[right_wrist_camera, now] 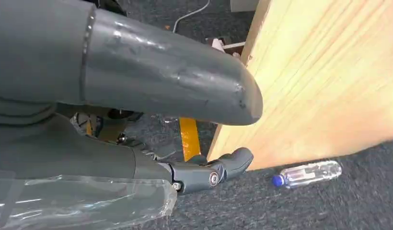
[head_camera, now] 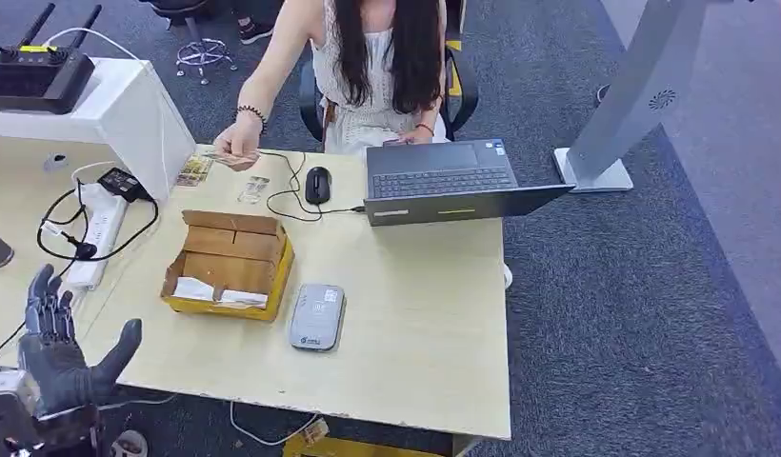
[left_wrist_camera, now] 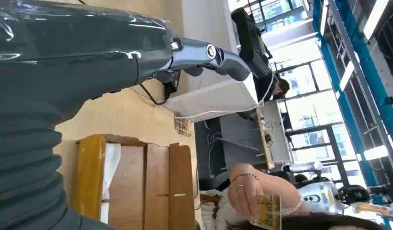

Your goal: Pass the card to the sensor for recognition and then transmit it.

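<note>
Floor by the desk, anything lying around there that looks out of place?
Yes: a clear plastic bottle with a blue cap lies on its side on the dark carpet beside the table edge, near the right hand. It looks dropped.

An office — a pale wooden desk (head_camera: 415,314) on grey carpet (head_camera: 634,314); an open laptop (head_camera: 449,181) at 12 o'clock, a mouse (head_camera: 317,184) beside it; a power strip (head_camera: 99,233) at 9 o'clock; office chairs — large windows beyond.
</note>
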`<state>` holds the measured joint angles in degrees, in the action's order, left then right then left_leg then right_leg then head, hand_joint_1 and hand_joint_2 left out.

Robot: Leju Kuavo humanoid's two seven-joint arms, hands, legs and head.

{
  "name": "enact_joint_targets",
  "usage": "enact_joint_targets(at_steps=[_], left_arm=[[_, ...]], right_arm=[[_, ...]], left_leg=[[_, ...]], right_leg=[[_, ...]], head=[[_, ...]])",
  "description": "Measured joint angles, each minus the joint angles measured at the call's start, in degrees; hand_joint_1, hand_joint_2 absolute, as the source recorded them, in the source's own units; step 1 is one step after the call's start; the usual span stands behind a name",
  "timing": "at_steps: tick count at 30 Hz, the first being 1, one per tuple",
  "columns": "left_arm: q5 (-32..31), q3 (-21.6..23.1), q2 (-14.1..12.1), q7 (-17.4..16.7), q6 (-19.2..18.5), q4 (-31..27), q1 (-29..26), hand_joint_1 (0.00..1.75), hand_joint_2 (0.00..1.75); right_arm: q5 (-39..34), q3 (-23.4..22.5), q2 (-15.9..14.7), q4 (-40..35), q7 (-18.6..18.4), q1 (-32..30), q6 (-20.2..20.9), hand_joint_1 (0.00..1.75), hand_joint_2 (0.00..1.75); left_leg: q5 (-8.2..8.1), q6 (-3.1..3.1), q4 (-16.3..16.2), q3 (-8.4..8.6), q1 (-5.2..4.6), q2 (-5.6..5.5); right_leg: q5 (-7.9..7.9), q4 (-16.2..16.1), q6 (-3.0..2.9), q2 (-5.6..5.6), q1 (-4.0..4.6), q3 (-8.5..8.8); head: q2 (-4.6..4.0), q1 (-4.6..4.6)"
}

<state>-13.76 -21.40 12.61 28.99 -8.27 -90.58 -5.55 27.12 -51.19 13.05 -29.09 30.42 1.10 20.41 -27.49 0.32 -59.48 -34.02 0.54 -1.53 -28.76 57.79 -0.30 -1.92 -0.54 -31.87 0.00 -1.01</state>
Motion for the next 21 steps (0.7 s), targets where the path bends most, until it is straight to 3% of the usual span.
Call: enact_joint_targets(at_steps=[21], left_arm=[[-31.7,13.5,-7.2,-12.7,13.1,13.0,19.9,0.0,1.75]], right_arm=[[3.1,0.9,0.0,4.4,0.1,3.2,-0.3,0.0,0.0]], left_leg=[[0.02,0.01,-0.1,-0.01,0.0,0.0]], right_leg=[[0.03,0.0,-0.03,-0.02,0.0,-0.01]], head=[[0.0,0.0]])
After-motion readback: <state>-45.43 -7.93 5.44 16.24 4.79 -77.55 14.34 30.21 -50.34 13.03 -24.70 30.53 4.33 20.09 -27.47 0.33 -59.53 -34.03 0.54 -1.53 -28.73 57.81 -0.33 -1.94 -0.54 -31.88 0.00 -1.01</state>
